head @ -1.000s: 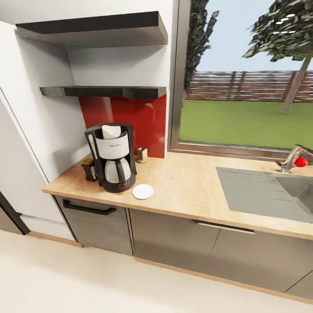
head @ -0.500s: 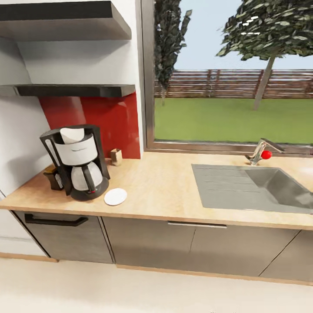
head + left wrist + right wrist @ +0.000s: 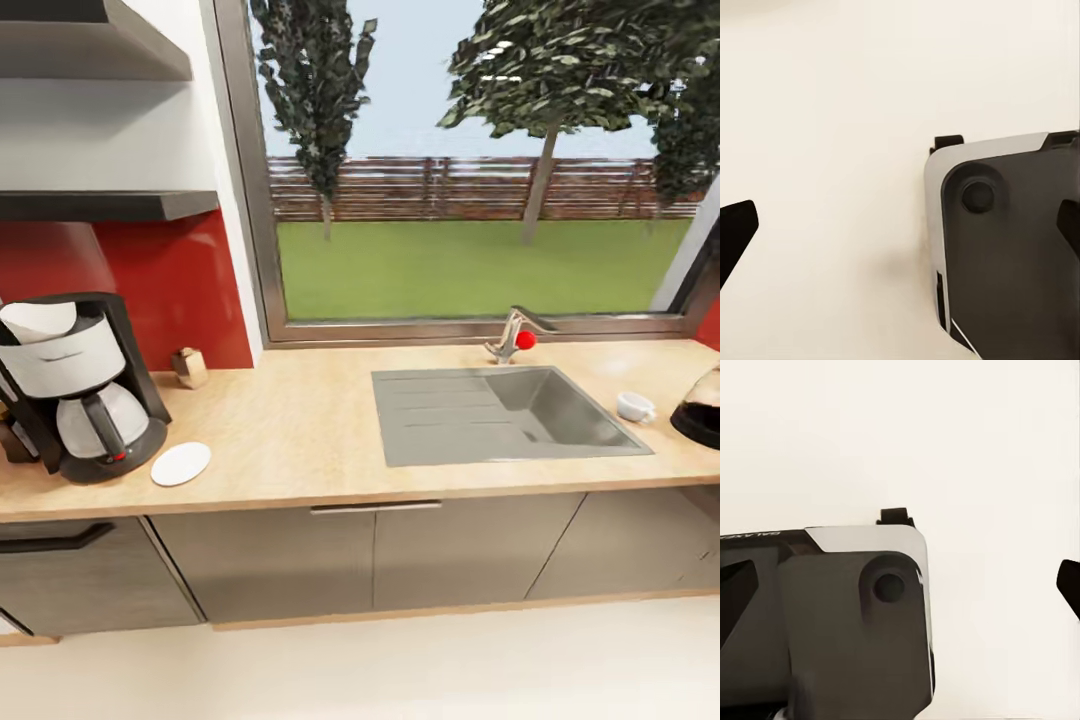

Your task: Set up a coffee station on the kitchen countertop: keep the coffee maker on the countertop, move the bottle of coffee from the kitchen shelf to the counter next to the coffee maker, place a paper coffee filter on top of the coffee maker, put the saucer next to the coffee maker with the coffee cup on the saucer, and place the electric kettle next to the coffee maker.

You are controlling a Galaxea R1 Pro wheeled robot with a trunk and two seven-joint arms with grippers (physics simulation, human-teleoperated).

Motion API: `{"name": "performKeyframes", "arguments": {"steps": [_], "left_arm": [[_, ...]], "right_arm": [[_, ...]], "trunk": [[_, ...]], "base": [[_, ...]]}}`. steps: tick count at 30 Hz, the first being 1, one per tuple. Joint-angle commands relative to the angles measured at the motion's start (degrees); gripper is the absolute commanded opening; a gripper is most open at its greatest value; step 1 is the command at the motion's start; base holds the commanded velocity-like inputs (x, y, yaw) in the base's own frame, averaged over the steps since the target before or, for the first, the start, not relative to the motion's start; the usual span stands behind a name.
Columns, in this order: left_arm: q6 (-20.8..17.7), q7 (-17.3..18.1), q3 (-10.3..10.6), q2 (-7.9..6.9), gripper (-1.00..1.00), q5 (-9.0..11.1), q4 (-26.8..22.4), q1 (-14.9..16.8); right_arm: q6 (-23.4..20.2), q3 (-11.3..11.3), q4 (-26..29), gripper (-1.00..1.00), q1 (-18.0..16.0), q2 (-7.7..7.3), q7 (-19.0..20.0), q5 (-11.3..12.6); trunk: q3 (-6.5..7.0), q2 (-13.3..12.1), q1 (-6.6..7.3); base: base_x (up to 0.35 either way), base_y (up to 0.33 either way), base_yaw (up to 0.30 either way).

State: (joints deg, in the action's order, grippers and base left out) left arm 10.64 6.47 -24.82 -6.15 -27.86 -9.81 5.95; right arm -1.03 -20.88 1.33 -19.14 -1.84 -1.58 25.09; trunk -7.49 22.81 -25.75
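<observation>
The picture edge cuts off the coffee maker (image 3: 72, 385) at the desk's (image 3: 300, 440) left end and hides most of the bottle of coffee (image 3: 12, 440) behind it. 1 paper coffee filter (image 3: 38, 320) sits atop; 1 saucer (image 3: 181, 464) lies beside. 1 coffee cup (image 3: 635, 406) and 1 half-cropped electric kettle (image 3: 700, 405) stand at the right end. Both tools' (image 3: 900, 232) (image 3: 907, 585) fingertips stand wide apart, released.

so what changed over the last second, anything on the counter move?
Only the camera: the head view swung right, bringing the coffee cup and the electric kettle into view. Nothing was grasped or released. The coffee maker, the filter on top and the saucer beside it kept their places.
</observation>
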Motion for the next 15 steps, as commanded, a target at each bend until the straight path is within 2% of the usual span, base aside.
{"name": "performKeyframes", "arguments": {"steps": [1,15], "left_arm": [[0.2,0.3,-0.5,0.04,1.00,-0.4,0.0,0.0],[0.3,0.3,-0.5,0.10,1.00,-0.4,0.3,0.0]], "right_arm": [[-0.1,-0.5,0.1,1.00,0.0,0.00,-0.2,0.5],[-0.1,-0.5,0.1,1.00,0.0,0.00,-0.2,0.5]], "trunk": [[-0.12,0.1,-0.03],[-0.12,0.1,-0.03]], "base": [[-0.001,-0.273,-0.291],[0.000,-0.274,-0.298]]}}
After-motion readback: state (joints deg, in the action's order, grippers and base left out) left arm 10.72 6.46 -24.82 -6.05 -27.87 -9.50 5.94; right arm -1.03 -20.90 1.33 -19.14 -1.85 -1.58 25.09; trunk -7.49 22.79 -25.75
